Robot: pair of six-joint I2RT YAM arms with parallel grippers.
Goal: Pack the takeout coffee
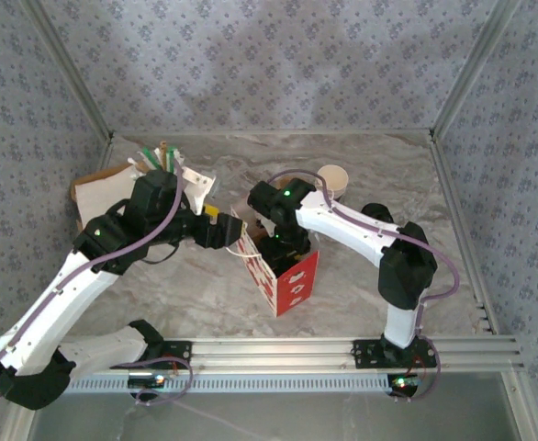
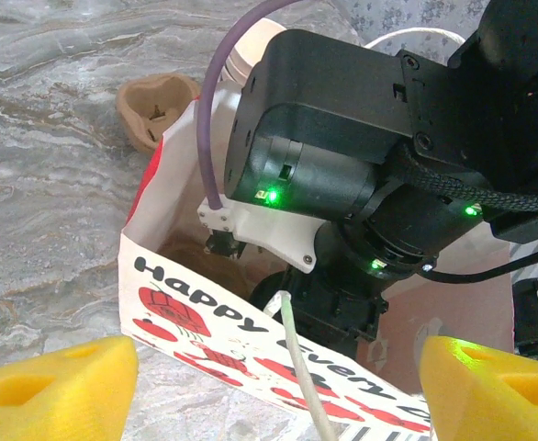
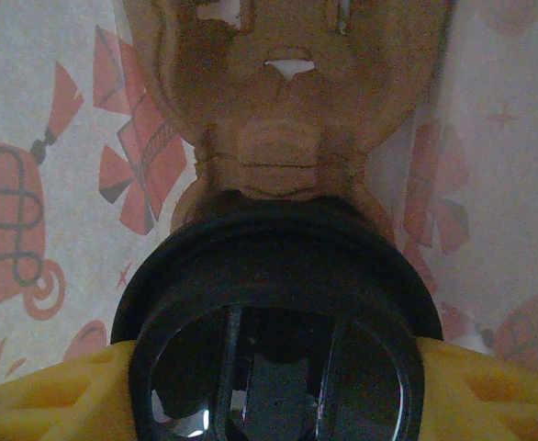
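Lidded black cup upright, axis vertical, between right fingers.

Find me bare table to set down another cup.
Bare table lies along the right wall, outside the right arm; along the back wall between the white paper cup and the cardboard pile; and between the red paper bag and the near rail. Crowded: mid-table, where the left arm and the right gripper, holding the black lidded cup, meet at the bag.

One red bag, one black cup, one tan cup
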